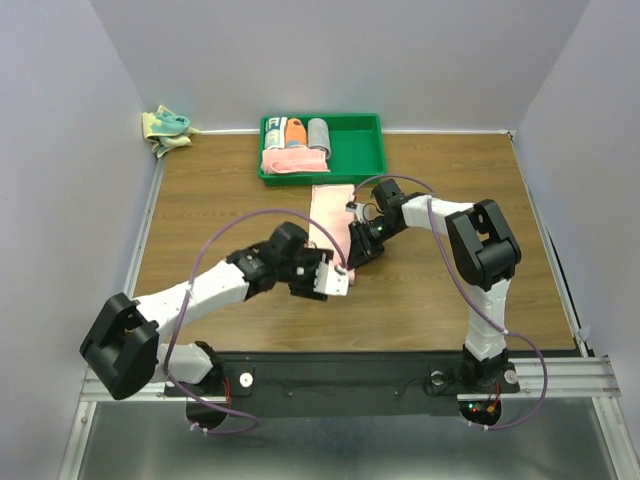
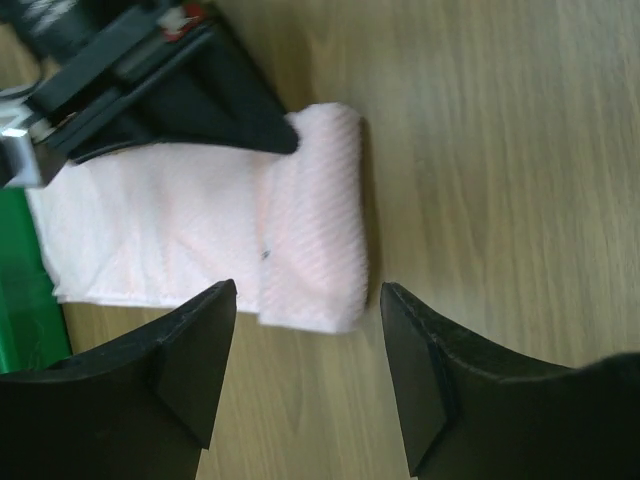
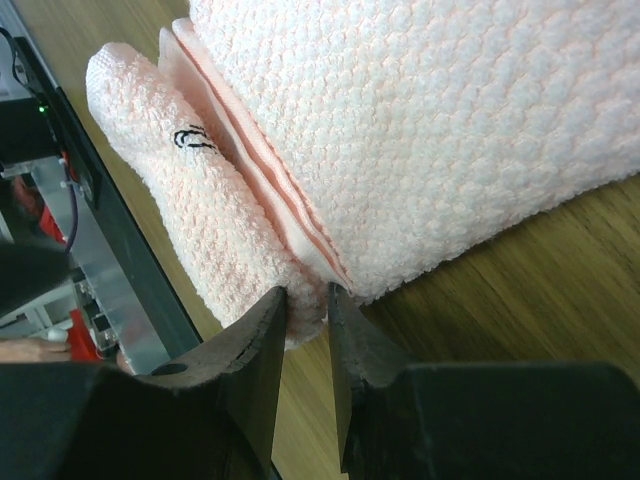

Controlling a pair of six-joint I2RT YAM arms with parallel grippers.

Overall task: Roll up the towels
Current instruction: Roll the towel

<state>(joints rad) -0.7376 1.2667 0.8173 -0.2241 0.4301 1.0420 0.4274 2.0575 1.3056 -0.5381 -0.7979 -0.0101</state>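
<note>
Top view: peach-pink towel (image 1: 328,205) near end hidden under left gripper (image 2: 308,295), right gripper (image 3: 307,298); right wrist view: towel cut by top, right edges; dark mark (image 3: 192,139) illegible; pinch on towel unclear

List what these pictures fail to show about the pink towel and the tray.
- Top view: the rolled end of the pink towel, hidden beneath the left gripper and right gripper.
- Right wrist view: whether the right gripper really pinches the towel; its fingers cover the contact.
- Top view: the rolls in the green tray, too small to identify.
</note>
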